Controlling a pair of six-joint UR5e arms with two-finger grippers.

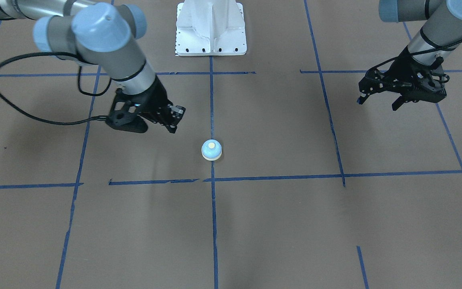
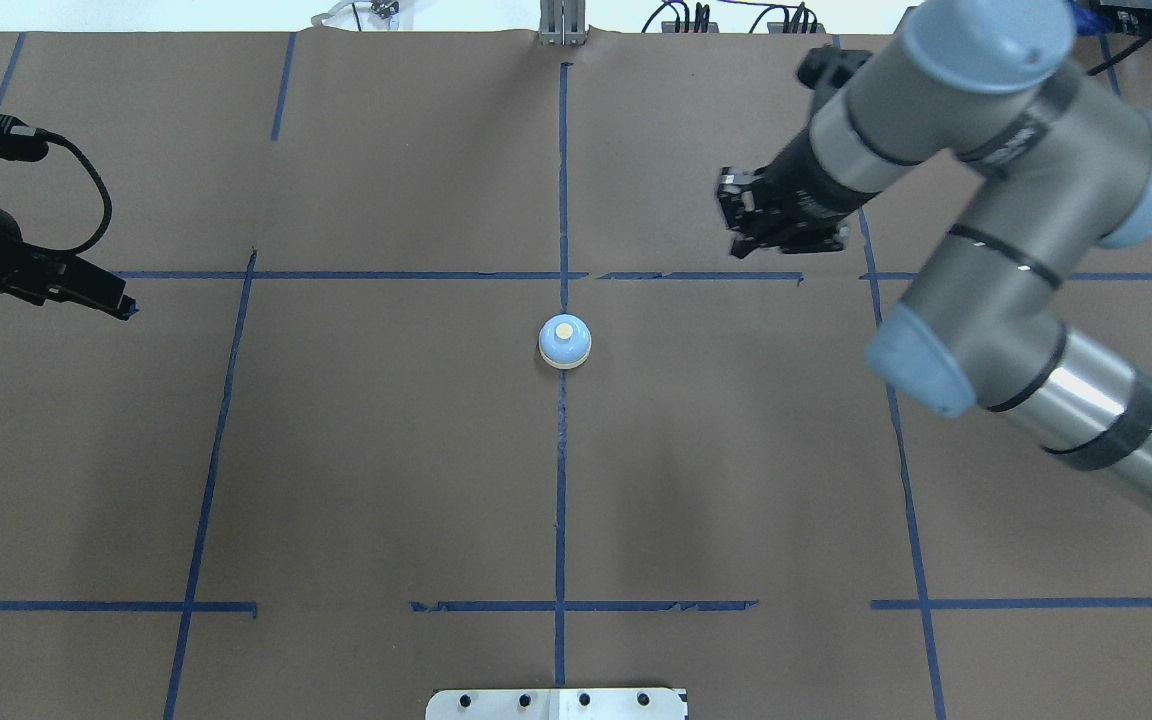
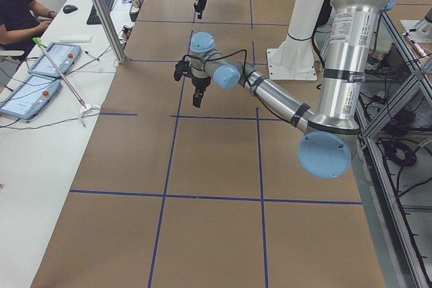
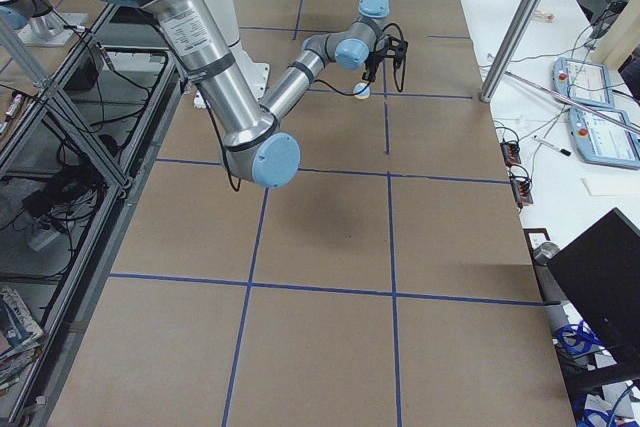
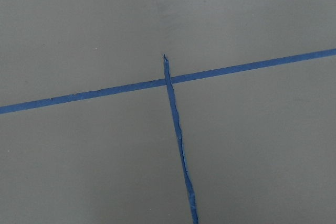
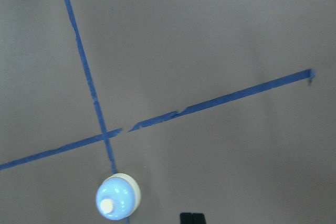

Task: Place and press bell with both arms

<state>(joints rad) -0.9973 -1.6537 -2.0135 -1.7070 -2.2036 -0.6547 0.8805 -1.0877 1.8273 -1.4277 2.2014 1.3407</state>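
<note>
- bell (image 1: 211,149) stands upright on the brown table (image 1: 279,224), on the centre blue tape line (image 1: 214,224), close to a crossing line; nothing touches it
- right gripper (image 1: 176,119) hangs above the table to the bell's right, near it but apart; jaws shut, holding nothing
- right wrist view: bell at the lower left; one black fingertip (image 6: 192,217) at the bottom edge, beside it but apart
- left gripper (image 1: 377,103) hangs above the table, well off to the left of the bell; jaws open, holding nothing
- left wrist view: table and a tape crossing
- white pedestal (image 1: 211,28) stands on the centre line at the robot's side
</note>
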